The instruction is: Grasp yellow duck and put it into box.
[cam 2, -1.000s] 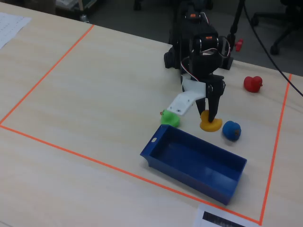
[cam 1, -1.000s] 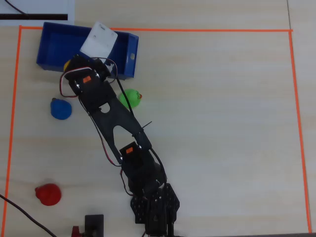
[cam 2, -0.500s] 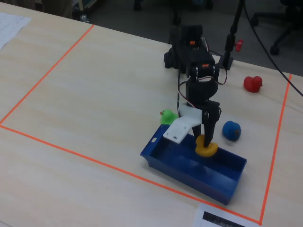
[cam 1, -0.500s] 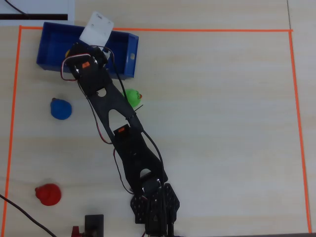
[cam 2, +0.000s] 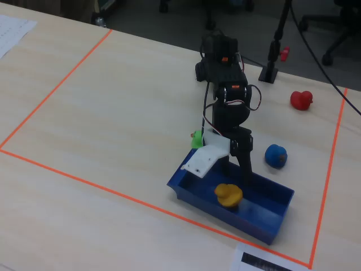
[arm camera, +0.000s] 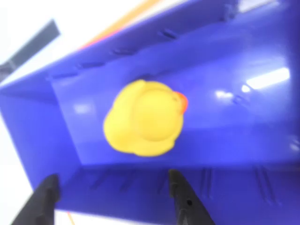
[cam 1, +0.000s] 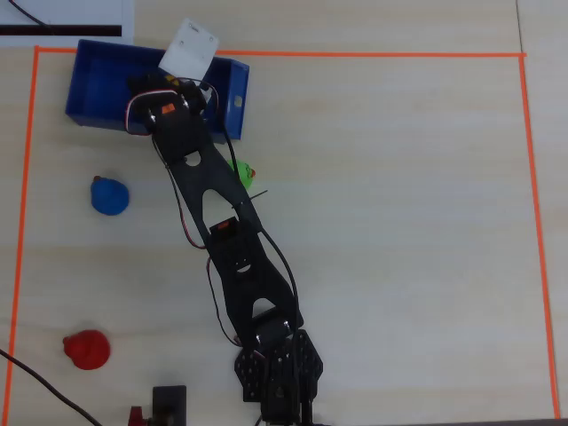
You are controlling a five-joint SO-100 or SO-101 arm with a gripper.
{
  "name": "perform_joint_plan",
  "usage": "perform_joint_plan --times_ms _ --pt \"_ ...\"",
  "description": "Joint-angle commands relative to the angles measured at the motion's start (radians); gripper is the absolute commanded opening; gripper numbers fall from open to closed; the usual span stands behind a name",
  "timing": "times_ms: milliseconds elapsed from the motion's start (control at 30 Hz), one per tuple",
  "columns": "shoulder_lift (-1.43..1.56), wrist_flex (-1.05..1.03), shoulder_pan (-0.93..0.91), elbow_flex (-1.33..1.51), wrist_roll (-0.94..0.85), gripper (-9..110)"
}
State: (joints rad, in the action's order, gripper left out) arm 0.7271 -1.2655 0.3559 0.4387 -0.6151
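Yellow rubber, small and rounded with an orange beak, the yellow duck (arm camera: 143, 124) is seen lying on the floor of the long blue plastic box (cam 2: 271, 226), free of the gripper (arm camera: 115, 190). In the fixed view the duck (cam 2: 228, 194) is placed near the middle of the tray, just beside the near wall. The black arm (cam 1: 222, 240) is stretched out from its base at the bottom of the overhead view, up and to the left, with its wrist held over the box (cam 1: 93, 84). In the fixed view the gripper (cam 2: 237, 169) is pointed downward above the tray, with a white flat plate on the robot's right side. In the wrist view the two dark fingertips (arm camera: 180, 192) are shown well apart at the bottom edge, with the duck beyond them and untouched by either. A green rubber duck (cam 2: 197, 138) is partly hidden behind the arm, just outside the far wall of the box. A blue rounded toy (cam 2: 275, 154) is set on the table to the left of the arm, and a red rounded toy (cam 2: 301, 100) farther off to the left.
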Motion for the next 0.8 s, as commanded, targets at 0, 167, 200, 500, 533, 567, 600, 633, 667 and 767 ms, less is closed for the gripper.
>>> perform_joint_plan --times_ms 0,167,200,500,533,567,600,633,667,767 --pt "0.252 -0.075 -0.029 -0.051 -0.011 25" --pt "0.750 -0.118 -0.058 0.273 -0.057 0" --pt "0.859 -0.118 -0.063 0.374 -0.084 0" --pt "1.649 -0.025 -0.150 1.399 -0.305 0" --pt "1.724 -0.009 -0.163 1.513 -0.325 0" --pt "1.798 0.008 -0.173 1.623 -0.345 0" --pt "1.867 0.021 -0.181 1.732 -0.365 0" --pt "1.928 0.032 -0.193 1.832 -0.382 0" --pt "1.983 0.046 -0.206 1.924 -0.400 0" --pt "2.105 0.118 -0.259 2.164 -0.449 0"
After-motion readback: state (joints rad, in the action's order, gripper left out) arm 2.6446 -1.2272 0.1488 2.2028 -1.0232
